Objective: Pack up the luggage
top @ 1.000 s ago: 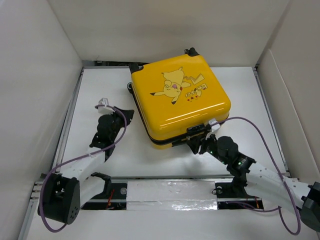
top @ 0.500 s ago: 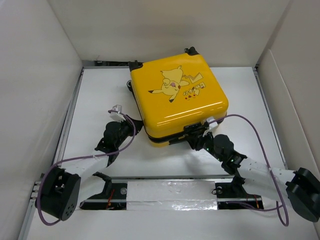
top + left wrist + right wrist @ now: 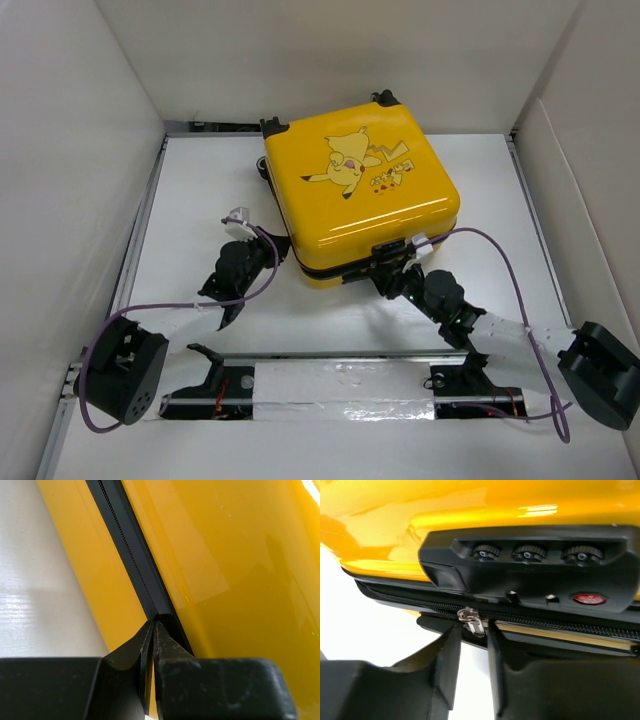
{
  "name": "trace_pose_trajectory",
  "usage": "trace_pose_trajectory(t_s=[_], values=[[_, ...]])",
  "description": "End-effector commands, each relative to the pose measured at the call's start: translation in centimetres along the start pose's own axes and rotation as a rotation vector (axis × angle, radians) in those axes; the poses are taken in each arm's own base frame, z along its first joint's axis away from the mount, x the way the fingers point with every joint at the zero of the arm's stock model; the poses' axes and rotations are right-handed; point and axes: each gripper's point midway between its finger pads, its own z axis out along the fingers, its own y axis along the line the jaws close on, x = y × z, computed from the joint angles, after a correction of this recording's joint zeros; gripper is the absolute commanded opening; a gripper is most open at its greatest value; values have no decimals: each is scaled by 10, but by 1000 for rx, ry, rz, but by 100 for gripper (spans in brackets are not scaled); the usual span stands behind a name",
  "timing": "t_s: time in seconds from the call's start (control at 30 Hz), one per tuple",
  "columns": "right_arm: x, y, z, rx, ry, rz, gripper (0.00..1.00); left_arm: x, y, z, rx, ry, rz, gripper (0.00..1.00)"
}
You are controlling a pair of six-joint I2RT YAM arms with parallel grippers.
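White table [image 3: 200,180], white walls [image 3: 80,150] all round. The luggage [image 3: 360,200] lies flat and closed at the far middle, Pikachu face up, its near edge running roughly left to right in front of both arms. My right gripper [image 3: 472,632] is nearer the work. The zipper pull [image 3: 470,619] sits just ahead of it under the combination lock [image 3: 530,560], with the fingers [image 3: 447,655] narrowly apart on either side and not visibly pinching. My left gripper [image 3: 151,630] is pressed together, tips touching the zipper band [image 3: 131,555] on the case's left side.
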Motion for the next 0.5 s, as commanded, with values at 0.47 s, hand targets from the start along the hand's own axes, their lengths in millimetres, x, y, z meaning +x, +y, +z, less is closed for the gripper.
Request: trace_pose_trajectory(t_s=[0.47], values=[[-1,81,-9,-167,31,-16,0,63,-95,-1,248,156,2,0]])
